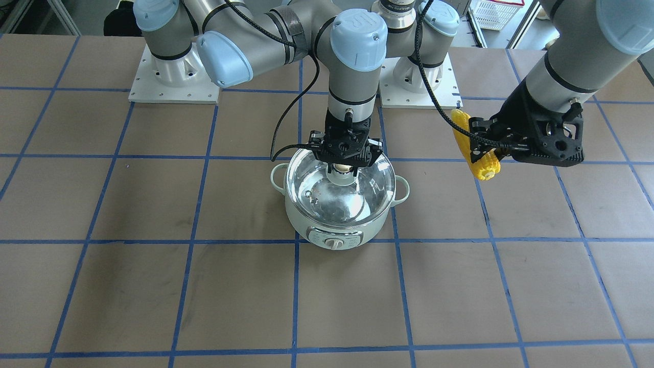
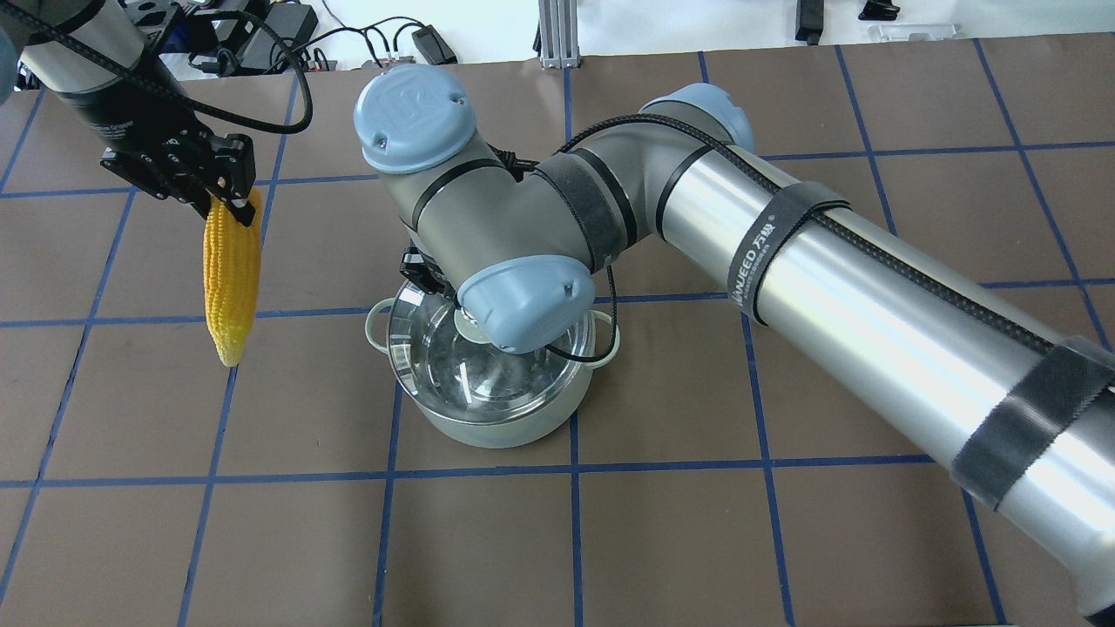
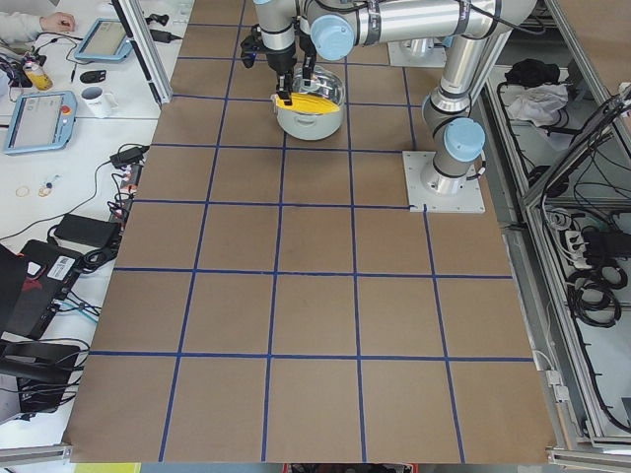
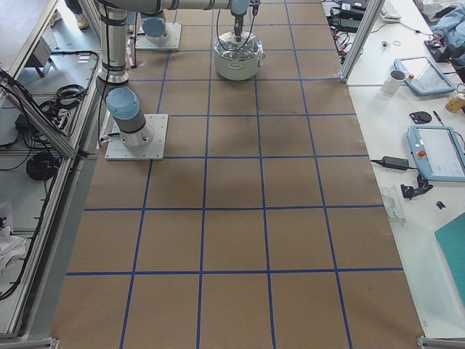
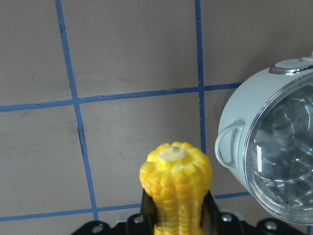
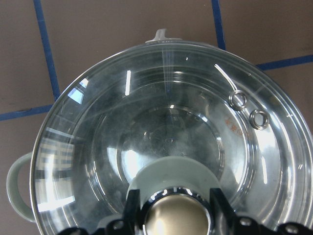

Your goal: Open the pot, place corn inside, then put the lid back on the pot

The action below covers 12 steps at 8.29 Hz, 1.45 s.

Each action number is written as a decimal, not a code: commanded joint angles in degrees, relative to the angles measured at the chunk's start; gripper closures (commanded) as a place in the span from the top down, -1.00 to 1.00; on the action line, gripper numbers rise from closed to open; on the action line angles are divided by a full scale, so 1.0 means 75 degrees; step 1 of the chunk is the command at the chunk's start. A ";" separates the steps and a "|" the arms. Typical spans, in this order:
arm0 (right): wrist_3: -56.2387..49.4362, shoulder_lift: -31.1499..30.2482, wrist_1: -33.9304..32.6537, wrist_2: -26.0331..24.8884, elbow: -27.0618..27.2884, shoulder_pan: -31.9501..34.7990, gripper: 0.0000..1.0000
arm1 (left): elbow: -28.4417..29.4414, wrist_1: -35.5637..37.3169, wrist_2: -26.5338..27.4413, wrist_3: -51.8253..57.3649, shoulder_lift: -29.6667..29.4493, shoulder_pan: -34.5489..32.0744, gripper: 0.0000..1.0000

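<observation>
The pot stood on the counter with the lid lying over its mouth. Directly above the pot, the right tool was closed on the lid's beige knob, one finger on each side. Well apart from the pot, on the robot's left, the left tool clamped one end of the corn, which hung clear of the counter.

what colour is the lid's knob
Beige lid knob, pale mint base; clearest in the right wrist view.
</observation>
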 commanded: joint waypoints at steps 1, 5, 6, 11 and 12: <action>0.0008 -0.0012 0.0011 0.0011 -0.0011 0.0000 -0.52 | -0.0011 0.0003 -0.0004 0.0000 -0.0023 0.0000 -1.00; -0.0237 -0.0583 0.0441 -0.0012 -0.0128 -0.0222 -0.56 | 0.0001 0.0026 0.0007 -0.0012 -0.0035 0.0000 -1.00; -0.0505 -0.0841 0.0688 -0.0047 -0.0128 -0.0420 -0.56 | 0.0001 0.0026 0.0031 -0.0047 -0.0035 0.0000 -1.00; -0.3094 -0.2728 0.2972 -0.0012 -0.0140 -0.2528 -0.57 | 0.0024 0.0108 -0.0121 -0.1039 -0.0187 -0.1261 -1.00; -0.3353 -0.2881 0.3219 0.0197 -0.0129 -0.2752 -0.58 | -0.0011 0.0120 -0.0261 -0.1136 -0.0211 -0.1718 -1.00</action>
